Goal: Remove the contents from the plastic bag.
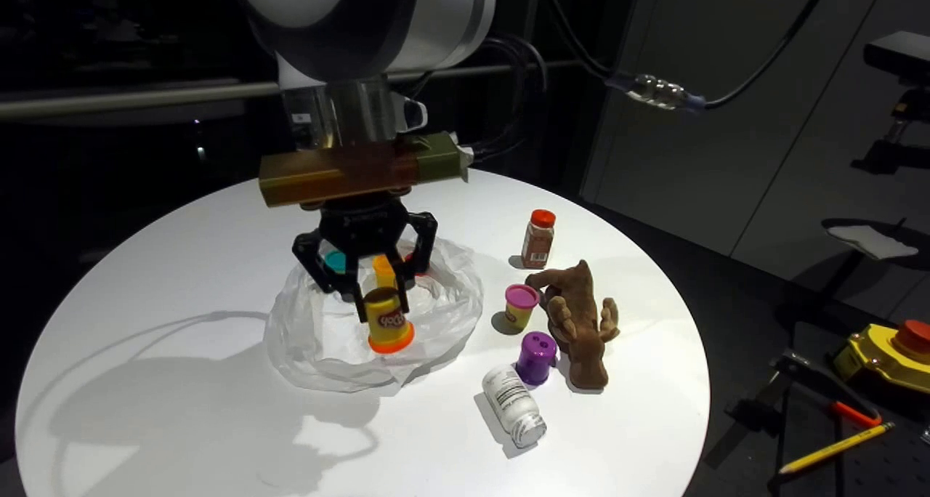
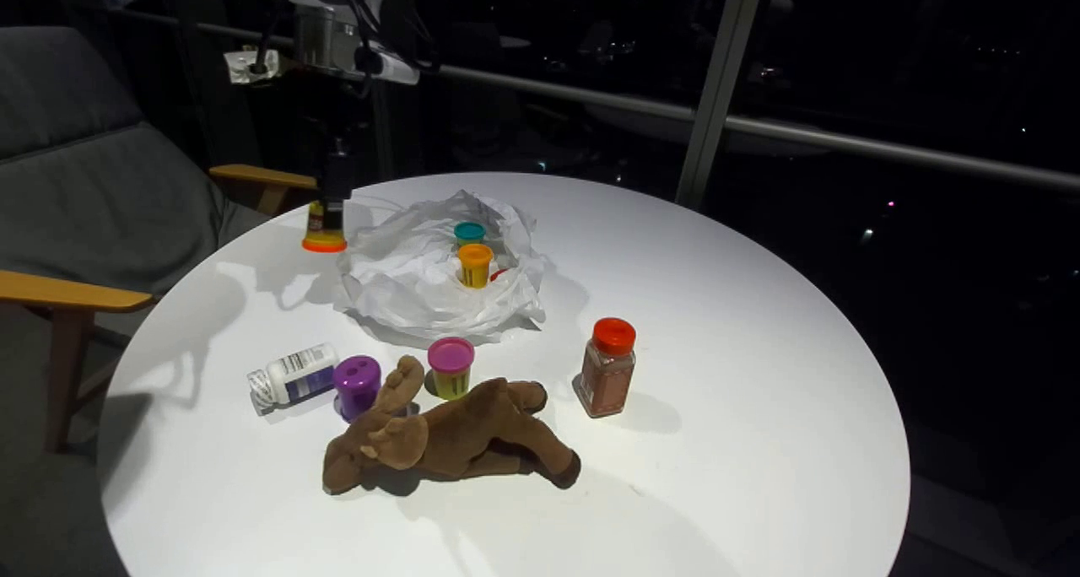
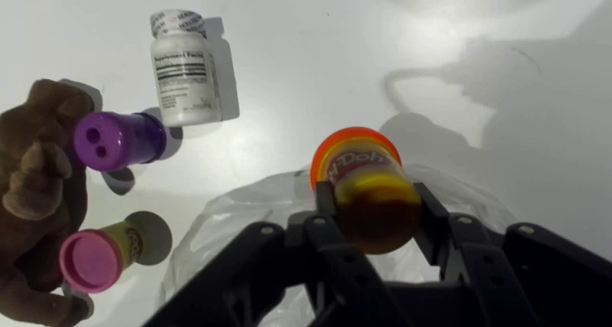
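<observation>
The pincer point(image 1: 382, 310) grasps the yellow cup point(image 3: 366, 174) by opposite sides (lid point(image 1: 392, 342) down), presumably to carry it clear of the plastic bag point(image 2: 413, 277), rumpled on the tabletop point(image 2: 734, 349) around a teal cup point(image 2: 469, 234) and an orange cup point(image 2: 475, 267).

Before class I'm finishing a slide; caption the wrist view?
Gripper holds an orange-lidded tub upside down, the bag behind it; plush moose at left edge.

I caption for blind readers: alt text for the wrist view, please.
A claw grips a yellow Play-Doh tub, a wrinkled plastic bag behind. At left, on a white table: a white bottle on its side, purple cup, pink-lidded tub, part of a brown plush animal.
</observation>
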{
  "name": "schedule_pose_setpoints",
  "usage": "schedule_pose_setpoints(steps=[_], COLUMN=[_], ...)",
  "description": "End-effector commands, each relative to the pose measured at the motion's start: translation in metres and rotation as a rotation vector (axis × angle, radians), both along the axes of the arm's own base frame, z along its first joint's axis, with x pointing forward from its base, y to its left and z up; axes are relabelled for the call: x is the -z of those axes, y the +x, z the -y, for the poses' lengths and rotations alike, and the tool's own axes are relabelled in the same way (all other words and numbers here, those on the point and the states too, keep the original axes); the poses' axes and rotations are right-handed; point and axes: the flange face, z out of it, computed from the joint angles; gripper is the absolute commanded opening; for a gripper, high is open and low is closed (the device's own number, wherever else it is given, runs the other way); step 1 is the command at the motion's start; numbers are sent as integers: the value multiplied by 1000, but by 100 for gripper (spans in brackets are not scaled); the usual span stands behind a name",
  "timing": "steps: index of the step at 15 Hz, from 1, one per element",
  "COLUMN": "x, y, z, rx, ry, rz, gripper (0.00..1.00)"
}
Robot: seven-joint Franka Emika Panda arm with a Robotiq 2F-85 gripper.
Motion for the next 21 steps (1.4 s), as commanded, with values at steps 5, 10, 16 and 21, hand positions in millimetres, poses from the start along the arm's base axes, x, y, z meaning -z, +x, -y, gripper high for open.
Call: schedule_pose_setpoints(steps=[5,10,16,21], x=[29,64,62,62], y=[-115,-184,-181,-154], z=[-16,-32,-27,-12], rx=[-255,-310,-233,-187], ry=[-50,-10,45,34], rz=[58,167,301,333], gripper=[17,17,17,17])
